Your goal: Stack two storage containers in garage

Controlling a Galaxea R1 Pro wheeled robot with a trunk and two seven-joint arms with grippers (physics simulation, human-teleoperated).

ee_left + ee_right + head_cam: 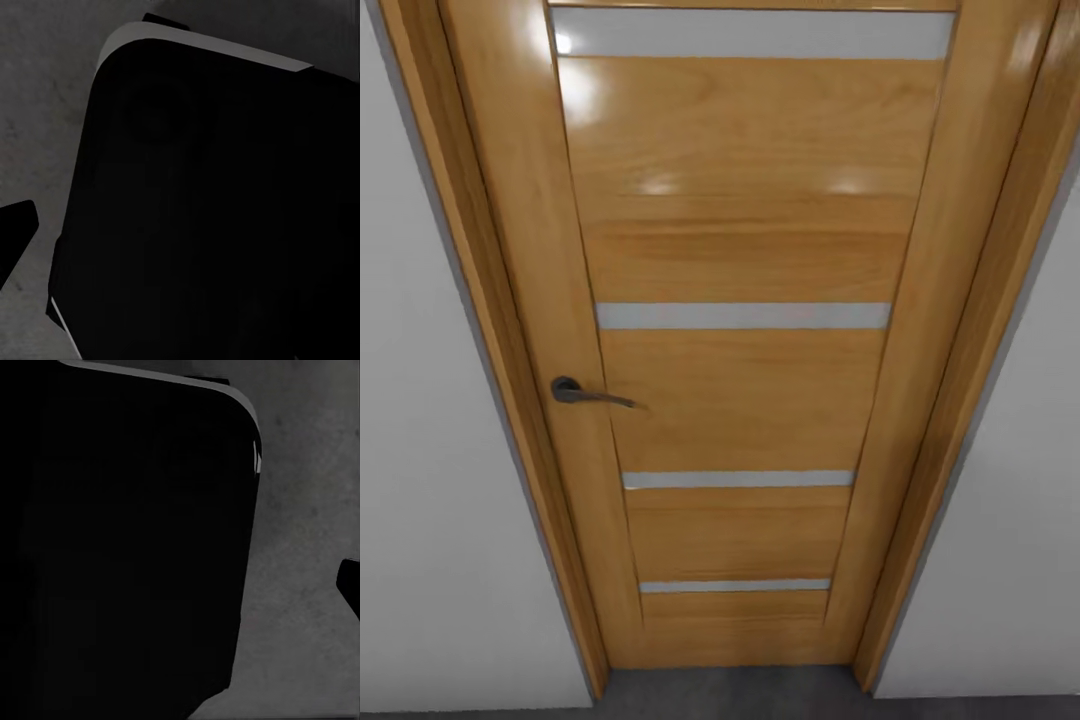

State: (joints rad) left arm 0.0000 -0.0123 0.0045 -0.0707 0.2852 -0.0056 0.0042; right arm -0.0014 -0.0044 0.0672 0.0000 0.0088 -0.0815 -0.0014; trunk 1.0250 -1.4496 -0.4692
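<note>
Your head view faces the orange-wood door (750,330), its dark handle (588,393) at nine o'clock; wrist views give mottled grey floor (37,112) beside a black robot body (217,225). You cannot tell whether either claw is apart or together.

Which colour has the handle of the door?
Dark grey, almost black; the handle shows best in the head view, on the orange-wood door.

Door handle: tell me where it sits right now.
In the head view, the dark door handle sits on the left side of the orange-wood door, between its second and third pale stripes, near the left frame.
</note>
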